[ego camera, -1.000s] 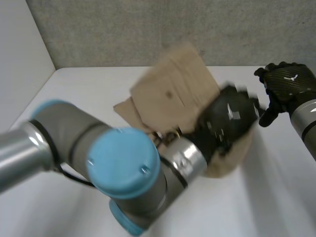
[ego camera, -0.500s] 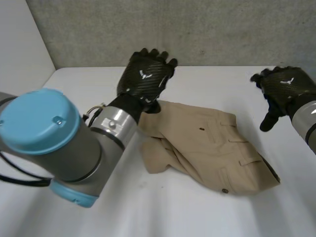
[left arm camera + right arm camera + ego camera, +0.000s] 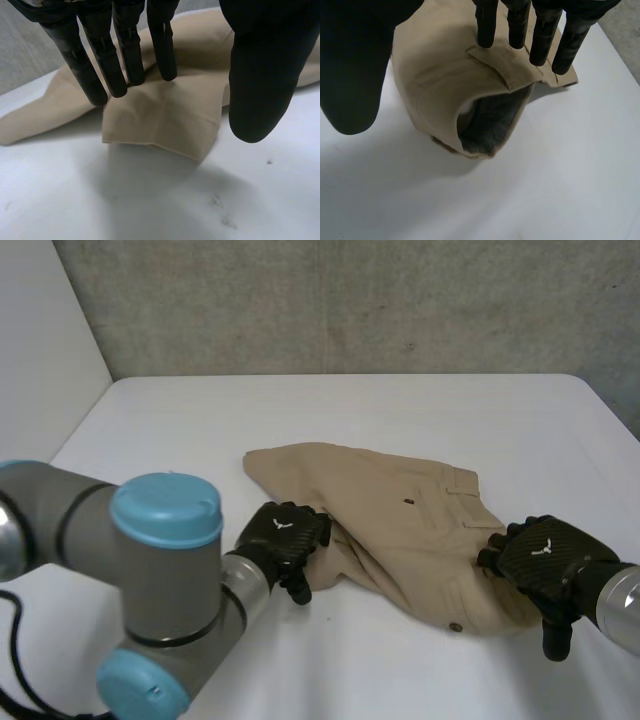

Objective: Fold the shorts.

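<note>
White table (image 3: 400, 410) carries rumpled beige fabric shorts (image 3: 390, 510) near its middle. Left robot hand (image 3: 283, 537), fingers straight, thumb apart, is at a leg hem; right robot hand (image 3: 545, 555), the same, at the waistband.

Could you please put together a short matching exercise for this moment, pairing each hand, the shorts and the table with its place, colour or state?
Column one:
1. left hand
2. right hand
3. shorts
4. table

Column two:
A. white
B. tan, lying rumpled on the table
C. open, fingers straight, at the waistband opening with its grey lining
D. open, fingers straight, at a folded corner away from the waistband

Pairs: 1-D, 2-C, 3-B, 4-A.
</note>
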Controlling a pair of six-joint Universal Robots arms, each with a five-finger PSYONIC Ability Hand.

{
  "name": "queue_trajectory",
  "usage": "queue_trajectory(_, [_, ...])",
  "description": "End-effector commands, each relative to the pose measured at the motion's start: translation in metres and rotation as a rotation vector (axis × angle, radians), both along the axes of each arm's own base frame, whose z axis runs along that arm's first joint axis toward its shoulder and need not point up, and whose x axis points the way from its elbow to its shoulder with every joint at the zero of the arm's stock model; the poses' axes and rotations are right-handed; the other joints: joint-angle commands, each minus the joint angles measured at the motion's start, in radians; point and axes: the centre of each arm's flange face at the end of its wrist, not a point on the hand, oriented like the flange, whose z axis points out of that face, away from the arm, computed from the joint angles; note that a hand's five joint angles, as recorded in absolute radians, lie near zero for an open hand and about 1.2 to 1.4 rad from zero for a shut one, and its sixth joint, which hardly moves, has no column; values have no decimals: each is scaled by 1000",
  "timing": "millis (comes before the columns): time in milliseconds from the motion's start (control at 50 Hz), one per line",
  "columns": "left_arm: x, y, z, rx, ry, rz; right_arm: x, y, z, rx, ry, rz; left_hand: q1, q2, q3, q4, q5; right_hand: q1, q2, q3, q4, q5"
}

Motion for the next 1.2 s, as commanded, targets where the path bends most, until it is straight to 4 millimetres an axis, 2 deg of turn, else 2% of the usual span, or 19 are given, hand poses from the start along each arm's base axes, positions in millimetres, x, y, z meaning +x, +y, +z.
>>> queue_trajectory(20, [-15, -18, -15, -15, -8, 13, -2, -15, -28, -59, -9, 1, 59, 60, 61, 60, 66, 125, 92, 90, 73, 68])
queue_trajectory(160, [-23, -37, -25, -53, -18, 75, 1, -29, -54, -58, -7, 6, 100, 101, 102, 101, 107, 615, 582, 580, 562, 558])
queue_trajectory(180, [-24, -39, -29, -55, -23, 79, 2, -32, -55, -68, -6, 2, 129, 130, 131, 130, 136, 866, 833, 830, 813, 808])
queue_trajectory(240, [-26, -42, -36, -60, -44, 74, 2, -36, -54, -82, -9, -3, 179, 180, 181, 180, 186, 1126, 1093, 1090, 1073, 1068])
queue_trajectory(300, [-27, -44, -39, -86, -80, 57, 3, -42, -49, -114, -26, -11, 551, 552, 553, 552, 558, 1220, 1186, 1184, 1167, 1162])
queue_trajectory(320, [-28, -45, -37, -106, -89, 49, 2, -46, -47, -132, -35, -23, 829, 829, 830, 829, 835, 1220, 1186, 1184, 1167, 1162])
queue_trajectory(380, [-30, -42, -34, -127, -99, 33, 2, -52, -40, -157, -63, -45, 852, 852, 853, 852, 858, 1220, 1186, 1184, 1167, 1162])
queue_trajectory(440, [-32, -37, -2, -182, -61, 24, 3, -59, -17, -210, -129, -84, 852, 852, 853, 852, 858, 1220, 1186, 1184, 1167, 1162])
queue_trajectory(520, [-23, -27, 65, -283, 44, 39, 4, -63, 24, -303, -231, -126, 852, 852, 853, 852, 858, 1220, 1186, 1184, 1167, 1162])
queue_trajectory(600, [-7, -10, 128, -394, 145, 49, 3, -63, 66, -382, -311, -145, 852, 852, 853, 852, 858, 1220, 1186, 1184, 1167, 1162])
queue_trajectory(620, [1, -3, 154, -445, 192, 55, 2, -60, 86, -418, -340, -151, 852, 852, 853, 852, 858, 1220, 1186, 1184, 1167, 1162])
queue_trajectory(700, [24, 14, 205, -542, 276, 83, 1, -48, 132, -476, -408, -151, 852, 852, 853, 852, 858, 1220, 1186, 1184, 1167, 1162])
queue_trajectory(780, [47, 25, 241, -609, 335, 122, -1, -41, 167, -519, -450, -153, 852, 852, 853, 852, 858, 1220, 1186, 1184, 1167, 1162])
queue_trajectory(860, [63, 25, 259, -633, 380, 164, -2, -35, 191, -548, -460, -149, 852, 852, 853, 852, 858, 1220, 1186, 1184, 1167, 1162])
queue_trajectory(960, [69, 18, 247, -558, 366, 193, 1, -35, 187, -478, -441, -144, 852, 852, 853, 852, 858, 1220, 1186, 1184, 1167, 1162])
queue_trajectory(980, [68, 17, 243, -537, 360, 195, 4, -47, 170, -405, -424, -151, 852, 852, 853, 852, 858, 1220, 1186, 1184, 1167, 1162])
queue_trajectory(1040, [58, -5, 198, -374, 287, 205, 13, -72, 131, -257, -390, -152, 852, 852, 853, 852, 858, 1220, 1186, 1184, 1167, 1162])
queue_trajectory(1080, [50, -26, 167, -283, 245, 211, 23, -81, 110, -189, -369, -145, 852, 852, 853, 852, 858, 1220, 1186, 1184, 1167, 1162])
queue_trajectory(1200, [51, -77, 113, -173, 155, 286, 46, -105, 50, -50, -287, -125, 852, 852, 853, 852, 858, 1220, 1186, 1184, 1167, 1162])
